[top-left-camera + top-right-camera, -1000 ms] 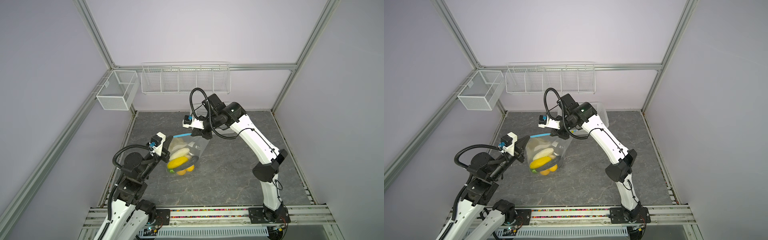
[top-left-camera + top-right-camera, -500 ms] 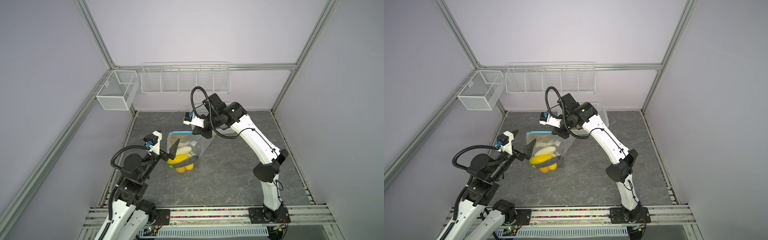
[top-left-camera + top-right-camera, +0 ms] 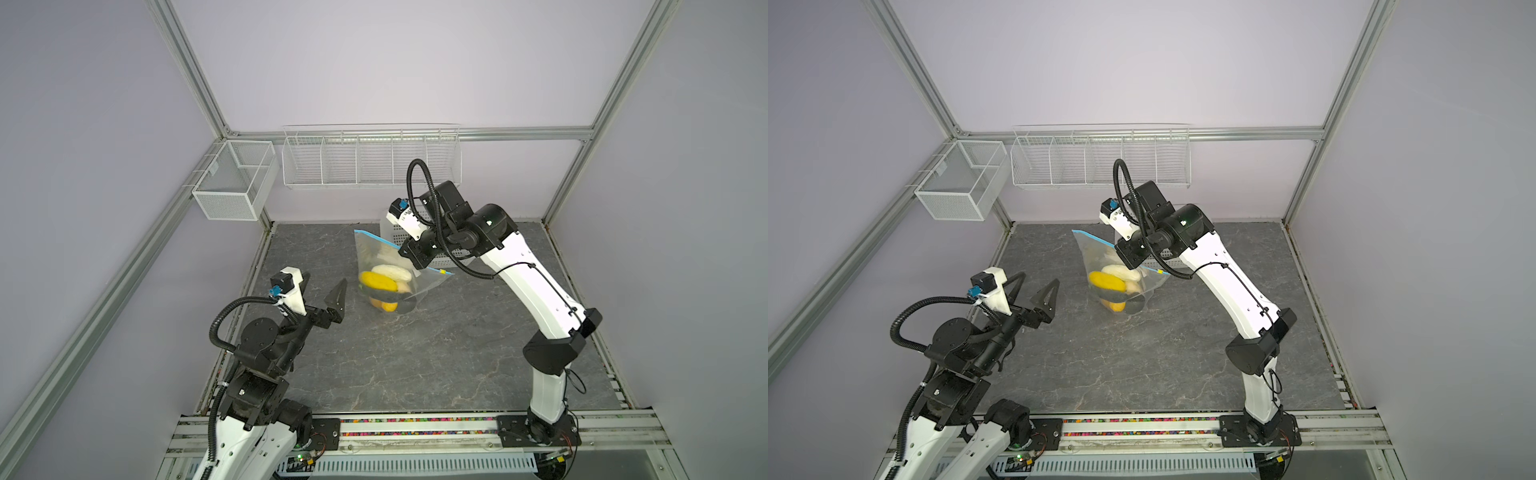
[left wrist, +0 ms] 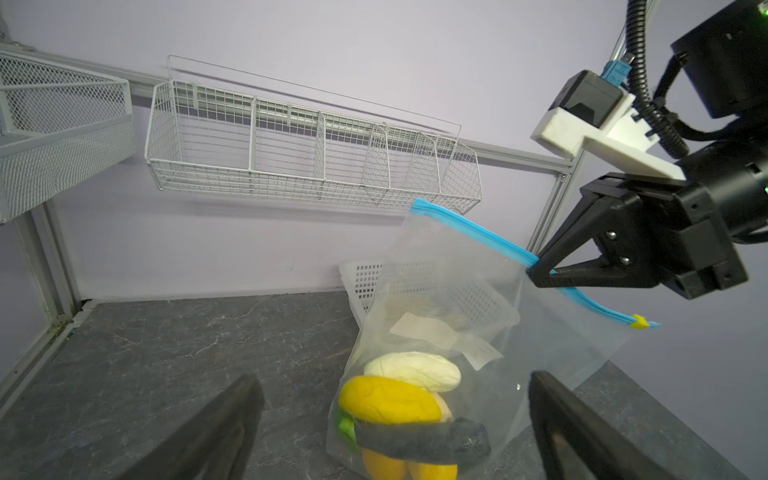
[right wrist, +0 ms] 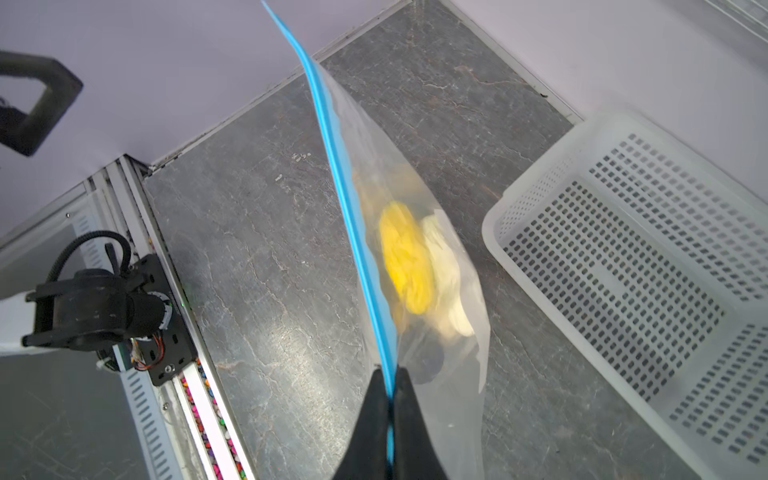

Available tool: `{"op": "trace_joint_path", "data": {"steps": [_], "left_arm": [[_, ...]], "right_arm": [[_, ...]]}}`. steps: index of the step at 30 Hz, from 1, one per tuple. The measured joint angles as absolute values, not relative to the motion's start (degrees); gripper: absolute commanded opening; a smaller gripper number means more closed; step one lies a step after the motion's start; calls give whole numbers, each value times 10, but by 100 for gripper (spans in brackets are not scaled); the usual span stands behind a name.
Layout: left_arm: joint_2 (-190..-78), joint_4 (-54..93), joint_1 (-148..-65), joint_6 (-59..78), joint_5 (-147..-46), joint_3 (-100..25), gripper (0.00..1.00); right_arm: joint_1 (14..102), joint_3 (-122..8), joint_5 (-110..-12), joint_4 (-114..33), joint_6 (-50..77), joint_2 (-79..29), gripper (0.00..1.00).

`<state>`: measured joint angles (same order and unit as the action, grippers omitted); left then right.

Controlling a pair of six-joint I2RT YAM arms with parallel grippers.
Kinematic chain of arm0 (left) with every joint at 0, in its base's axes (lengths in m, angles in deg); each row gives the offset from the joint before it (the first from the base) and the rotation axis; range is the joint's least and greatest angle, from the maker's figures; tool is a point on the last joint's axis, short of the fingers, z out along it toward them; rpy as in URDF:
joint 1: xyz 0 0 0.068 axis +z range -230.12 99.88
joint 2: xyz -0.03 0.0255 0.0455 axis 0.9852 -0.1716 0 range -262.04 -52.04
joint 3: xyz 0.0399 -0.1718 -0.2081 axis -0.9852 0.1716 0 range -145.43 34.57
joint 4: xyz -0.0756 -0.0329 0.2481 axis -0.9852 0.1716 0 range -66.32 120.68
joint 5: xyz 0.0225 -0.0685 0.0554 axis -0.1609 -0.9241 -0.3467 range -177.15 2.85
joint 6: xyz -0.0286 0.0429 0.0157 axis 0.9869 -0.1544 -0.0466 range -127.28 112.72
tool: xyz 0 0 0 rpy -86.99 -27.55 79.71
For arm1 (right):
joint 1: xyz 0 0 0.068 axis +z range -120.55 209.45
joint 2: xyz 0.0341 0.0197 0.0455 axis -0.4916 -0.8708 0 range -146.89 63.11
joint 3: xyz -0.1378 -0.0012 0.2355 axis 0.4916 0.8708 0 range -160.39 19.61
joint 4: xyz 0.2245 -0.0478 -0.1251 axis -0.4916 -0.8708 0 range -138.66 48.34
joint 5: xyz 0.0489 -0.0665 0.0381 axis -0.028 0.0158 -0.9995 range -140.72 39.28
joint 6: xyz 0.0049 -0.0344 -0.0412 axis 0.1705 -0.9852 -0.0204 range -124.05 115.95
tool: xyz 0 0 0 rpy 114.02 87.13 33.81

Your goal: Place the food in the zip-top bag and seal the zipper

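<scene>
Top views both give you two grippers around one bag (image 3: 376, 259). Nearest you, short of the bag and apart from it, the left gripper (image 3: 1038, 286) stands spread wide with nothing in it. Low inside the bag you can count the food (image 4: 388, 401): one yellow piece, one cream piece, one dark piece, what look like two orange ones beneath, plus a green scrap. At the bag's upper edge the right gripper (image 4: 534, 270) is pinched tight on the zipper (image 4: 478, 230), one blue strip with one yellow tip. Behind the bag sits one white plastic basket (image 5: 498, 232); beyond that hang one wire rack (image 3: 370, 162) and one mesh box (image 3: 224, 203).
</scene>
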<state>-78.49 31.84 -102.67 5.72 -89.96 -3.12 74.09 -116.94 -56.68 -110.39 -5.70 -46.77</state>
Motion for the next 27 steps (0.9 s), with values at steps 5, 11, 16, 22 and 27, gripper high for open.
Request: {"op": "trace_joint_path", "data": {"steps": [5, 11, 16, 22, 27], "left_arm": [[-805, 330, -1027, 140, -907, -17, 98], [-874, 391, -1027, 204, -898, -16, 100], [-870, 424, -1011, 226, -871, -16, 100], [-845, 459, -1005, 239, -815, -24, 100], [-839, 476, -1005, 239, -775, -33, 100]], "right_arm": [[745, -1141, -544, -1100, 19, -437, 6], [749, -1053, -533, -1053, 115, -381, 7], [773, -965, -508, -964, 210, -334, 7], [813, -868, -497, -819, 336, -309, 7], [839, -836, -505, -740, 428, -325, 7]]}}
